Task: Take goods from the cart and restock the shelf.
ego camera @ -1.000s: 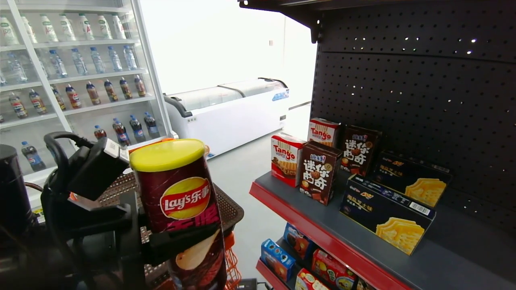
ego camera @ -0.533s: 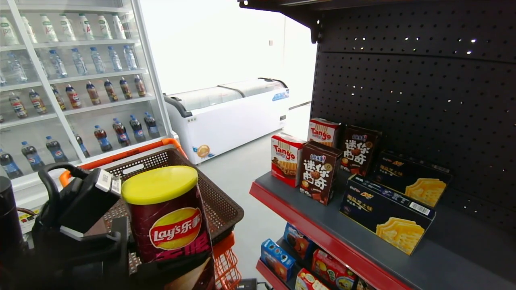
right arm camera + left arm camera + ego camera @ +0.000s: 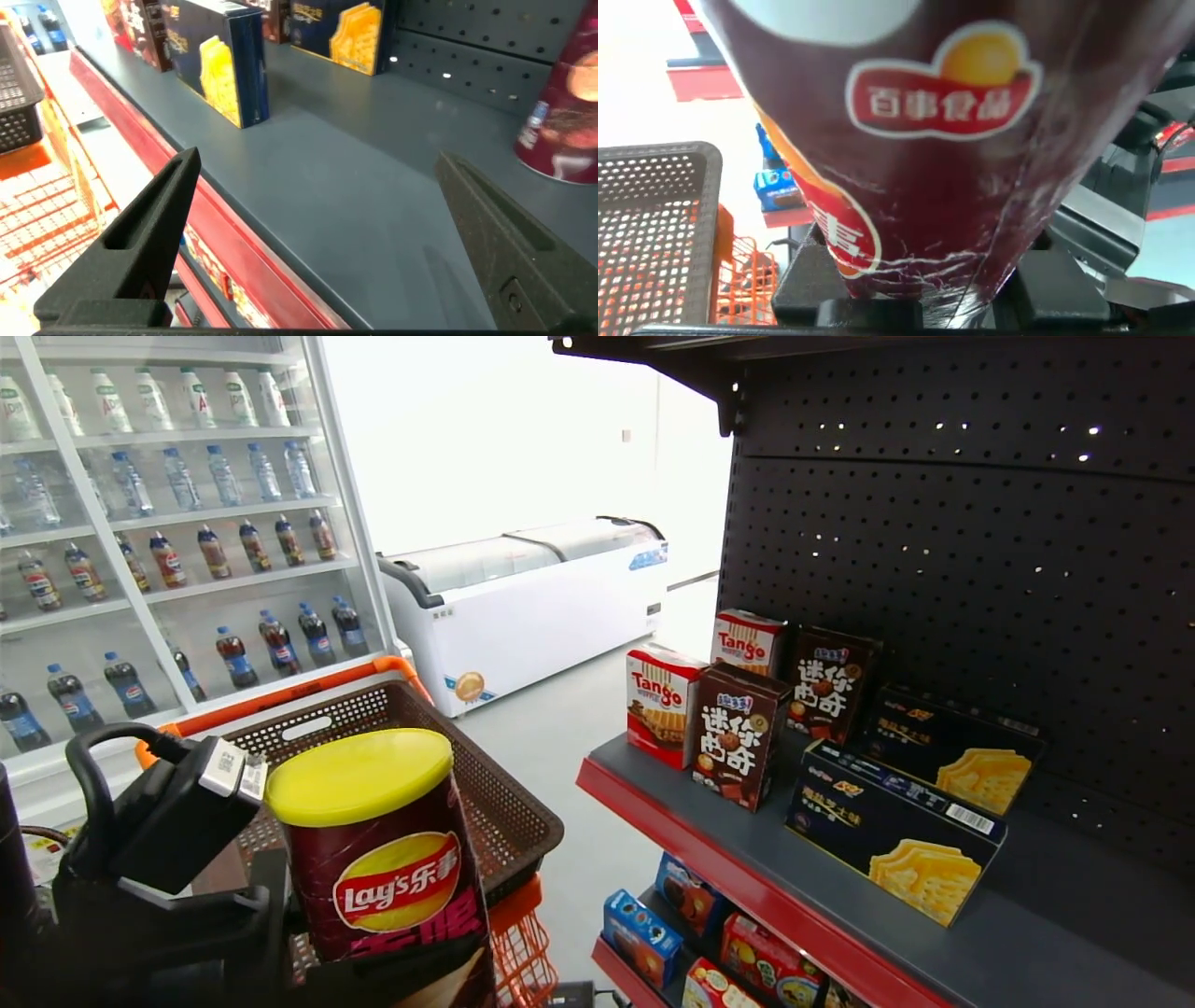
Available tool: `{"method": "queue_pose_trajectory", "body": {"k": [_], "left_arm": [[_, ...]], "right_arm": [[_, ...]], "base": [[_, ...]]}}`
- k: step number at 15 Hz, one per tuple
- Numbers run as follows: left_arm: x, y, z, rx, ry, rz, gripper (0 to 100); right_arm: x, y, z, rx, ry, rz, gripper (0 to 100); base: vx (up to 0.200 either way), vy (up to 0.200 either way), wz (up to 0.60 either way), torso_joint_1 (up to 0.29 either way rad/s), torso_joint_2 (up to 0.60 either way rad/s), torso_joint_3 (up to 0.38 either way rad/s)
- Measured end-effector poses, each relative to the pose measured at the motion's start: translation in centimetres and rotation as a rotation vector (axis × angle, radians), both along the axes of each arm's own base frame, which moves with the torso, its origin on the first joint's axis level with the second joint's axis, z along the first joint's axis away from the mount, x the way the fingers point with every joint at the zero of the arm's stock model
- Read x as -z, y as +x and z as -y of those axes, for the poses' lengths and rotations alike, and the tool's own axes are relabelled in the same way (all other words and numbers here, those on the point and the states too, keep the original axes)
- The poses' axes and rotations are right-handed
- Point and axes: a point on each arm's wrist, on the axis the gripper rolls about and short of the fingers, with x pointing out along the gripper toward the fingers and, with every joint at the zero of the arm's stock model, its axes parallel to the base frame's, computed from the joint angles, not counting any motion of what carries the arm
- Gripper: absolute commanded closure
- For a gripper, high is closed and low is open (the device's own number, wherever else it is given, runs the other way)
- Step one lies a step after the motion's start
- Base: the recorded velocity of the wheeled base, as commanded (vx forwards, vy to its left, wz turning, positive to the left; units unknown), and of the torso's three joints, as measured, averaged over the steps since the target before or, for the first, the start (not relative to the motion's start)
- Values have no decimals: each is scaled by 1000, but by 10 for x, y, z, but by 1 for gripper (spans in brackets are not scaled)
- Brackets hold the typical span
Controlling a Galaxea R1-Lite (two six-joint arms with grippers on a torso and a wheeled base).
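one chip can point(image 3: 383, 859), seemingly upright, clamped in left tool point(image 3: 934, 291); right tool point(image 3: 318, 163) spread wide over shelf point(image 3: 374, 238).

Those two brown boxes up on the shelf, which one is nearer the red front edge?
The brown box beside the front red-and-white box; the other brown box stands farther back, by the pegboard wall.
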Motion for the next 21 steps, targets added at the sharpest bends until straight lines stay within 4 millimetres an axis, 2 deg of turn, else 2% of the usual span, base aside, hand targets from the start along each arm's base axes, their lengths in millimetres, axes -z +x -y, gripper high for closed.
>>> {"method": "queue_pose_trajectory", "body": {"k": [18, 21], "left_arm": [[-4, 1, 1, 27, -16, 12, 100], [-3, 1, 1, 26, -15, 10, 100]], "right_arm": [[0, 0, 0, 0, 0, 0, 0], [0, 0, 0, 0, 0, 0, 0]], "base": [[0, 0, -600, 3, 3, 3], [0, 0, 0, 0, 0, 0]]}}
